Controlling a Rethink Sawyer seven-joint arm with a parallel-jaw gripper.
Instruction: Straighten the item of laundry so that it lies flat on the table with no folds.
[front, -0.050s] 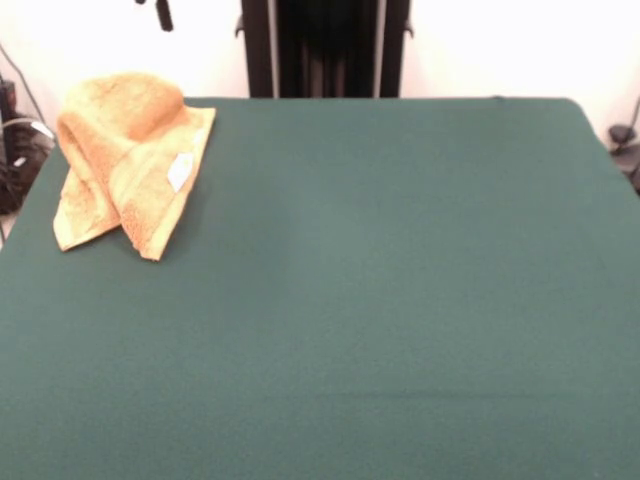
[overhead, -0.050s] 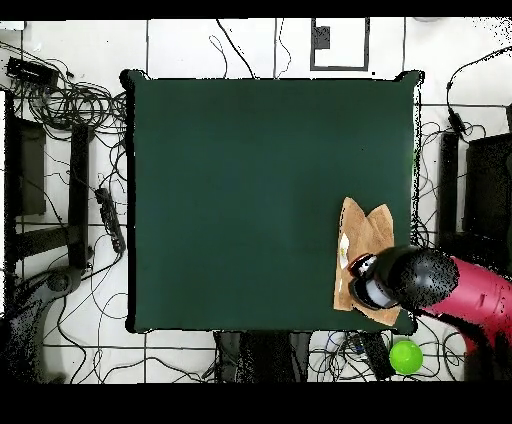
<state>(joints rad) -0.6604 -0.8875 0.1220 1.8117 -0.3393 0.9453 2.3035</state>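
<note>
- I find the towel (front, -0.050s: 128, 165) bunched and folded over itself at a corner of the table (front, -0.050s: 380, 300), its white tag (front, -0.050s: 180, 170) showing.
- In the overhead view, the arm (overhead, -0.050s: 470, 290) reaches in over the towel (overhead, -0.050s: 365, 235), and its gripper (overhead, -0.050s: 365, 282) sits above it.
- The gripper is open and empty.

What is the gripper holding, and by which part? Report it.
Nothing, it seems. The towel lies crumpled on the table; only the gripper's tip shows, well above it.
</note>
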